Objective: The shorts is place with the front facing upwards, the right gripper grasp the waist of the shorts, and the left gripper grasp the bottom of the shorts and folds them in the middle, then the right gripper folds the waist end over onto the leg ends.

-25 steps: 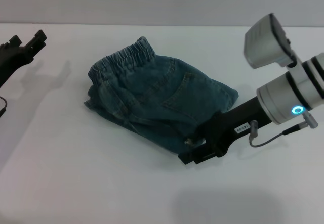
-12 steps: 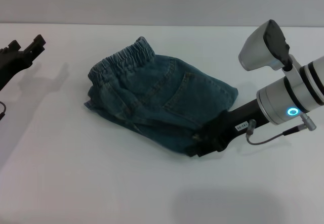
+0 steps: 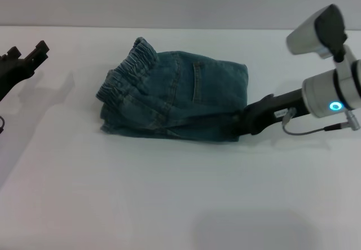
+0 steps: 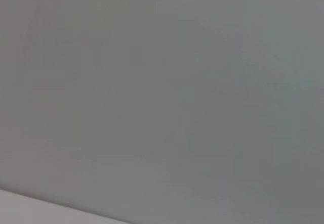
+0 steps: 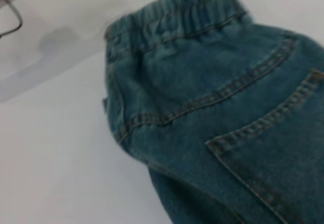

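Observation:
The blue denim shorts (image 3: 175,95) lie folded in a compact bundle on the white table, with the elastic waistband (image 3: 127,69) at the bundle's left and a pocket facing up. My right gripper (image 3: 241,125) reaches in from the right and meets the bundle's lower right corner, its fingertips buried in the denim, part open. The right wrist view shows the shorts (image 5: 228,107) close up, waistband (image 5: 177,9) farthest from the camera. My left gripper (image 3: 27,55) hangs raised at the far left, away from the shorts, fingers spread.
The white table (image 3: 169,205) stretches around the bundle, with a grey wall behind it. The left wrist view holds only that wall and a thin strip of table (image 4: 30,211). A cable (image 5: 12,16) crosses a corner of the right wrist view.
The right gripper has drawn back to the right and away from me, swinging the shorts round so the bundle lies level rather than slanted. The left arm has barely shifted.

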Robot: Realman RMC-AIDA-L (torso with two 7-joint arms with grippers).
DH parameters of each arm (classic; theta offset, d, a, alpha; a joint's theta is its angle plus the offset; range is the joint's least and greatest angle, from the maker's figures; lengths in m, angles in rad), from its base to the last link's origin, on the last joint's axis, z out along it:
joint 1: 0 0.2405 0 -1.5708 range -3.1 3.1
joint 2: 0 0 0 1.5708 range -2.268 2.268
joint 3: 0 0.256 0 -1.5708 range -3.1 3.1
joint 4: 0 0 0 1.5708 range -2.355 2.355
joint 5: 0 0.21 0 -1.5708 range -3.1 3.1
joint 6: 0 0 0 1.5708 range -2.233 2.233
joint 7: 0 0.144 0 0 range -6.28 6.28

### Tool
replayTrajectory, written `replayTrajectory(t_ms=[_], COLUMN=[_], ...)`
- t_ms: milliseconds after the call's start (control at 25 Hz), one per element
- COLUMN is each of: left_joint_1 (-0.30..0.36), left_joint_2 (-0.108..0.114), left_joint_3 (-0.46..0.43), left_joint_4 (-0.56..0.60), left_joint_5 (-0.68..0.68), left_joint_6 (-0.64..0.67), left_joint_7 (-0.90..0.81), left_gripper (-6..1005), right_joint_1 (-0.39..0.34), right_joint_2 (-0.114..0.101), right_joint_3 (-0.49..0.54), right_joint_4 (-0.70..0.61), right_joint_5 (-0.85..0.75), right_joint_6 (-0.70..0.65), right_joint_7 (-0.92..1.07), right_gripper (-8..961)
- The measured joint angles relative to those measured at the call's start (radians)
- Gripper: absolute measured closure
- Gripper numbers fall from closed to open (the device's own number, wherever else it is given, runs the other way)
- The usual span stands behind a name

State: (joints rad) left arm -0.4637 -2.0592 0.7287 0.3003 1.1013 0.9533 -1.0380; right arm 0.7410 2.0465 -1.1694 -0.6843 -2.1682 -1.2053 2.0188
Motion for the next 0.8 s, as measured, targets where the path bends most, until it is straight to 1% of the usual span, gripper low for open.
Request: replayTrajectory(t_ms=[80, 120, 160, 280, 320, 360, 440, 520, 600, 640, 680, 800], left_joint_1=[0.004, 0.004, 0.006, 0.008, 0.008, 0.008, 0.004, 0.0, -0.001, -0.004, -0.008, -0.013], left_joint_2=[0.001, 0.001, 0.001, 0.0, -0.001, -0.001, -0.003, -0.003, -0.004, -0.004, -0.005, -0.006], left_joint_3=[0.0, 0.0, 0.0, 0.001, 0.004, 0.007, 0.011, 0.012, 0.012, 0.012, 0.013, 0.018], left_joint_4=[0.0, 0.0, 0.0, 0.0, 0.0, -0.002, -0.012, -0.024, -0.026, -0.032, -0.044, -0.058], left_joint_5=[0.0, 0.0, 0.0, 0.0, 0.0, 0.0, 0.0, 0.0, 0.0, 0.001, 0.005, 0.007], left_joint_6=[0.0, 0.0, 0.001, 0.008, 0.013, 0.016, 0.029, 0.06, 0.067, 0.089, 0.146, 0.226], left_joint_7=[0.0, 0.0, 0.0, 0.0, 0.0, 0.0, 0.0, 0.0, 0.0, 0.001, 0.016, 0.036], left_gripper=[195, 195, 196, 196, 196, 197, 197, 197, 198, 198, 198, 199], right_joint_1=[-0.007, -0.024, -0.024, -0.098, -0.158, -0.158, -0.214, -0.261, -0.296, -0.309, -0.32, -0.332], right_joint_2=[-0.004, -0.004, -0.004, 0.015, 0.027, 0.027, 0.028, 0.028, 0.028, 0.028, 0.028, 0.029], right_joint_3=[0.02, 0.031, 0.031, 0.067, 0.084, 0.084, 0.103, 0.148, 0.188, 0.204, 0.218, 0.264], right_joint_4=[-0.011, -0.052, -0.052, -0.2, -0.296, -0.296, -0.342, -0.338, -0.299, -0.265, -0.228, -0.072], right_joint_5=[0.0, 0.001, 0.001, 0.016, 0.061, 0.061, 0.163, 0.292, 0.416, 0.478, 0.535, 0.749], right_joint_6=[-0.011, -0.052, -0.052, -0.139, -0.154, -0.154, -0.139, -0.115, -0.084, -0.057, -0.036, 0.051], right_joint_7=[0.0, 0.0, 0.0, -0.007, -0.033, -0.033, -0.099, -0.213, -0.351, -0.443, -0.528, -0.824], right_gripper=[463, 463, 463, 463, 462, 462, 462, 462, 462, 462, 462, 462])
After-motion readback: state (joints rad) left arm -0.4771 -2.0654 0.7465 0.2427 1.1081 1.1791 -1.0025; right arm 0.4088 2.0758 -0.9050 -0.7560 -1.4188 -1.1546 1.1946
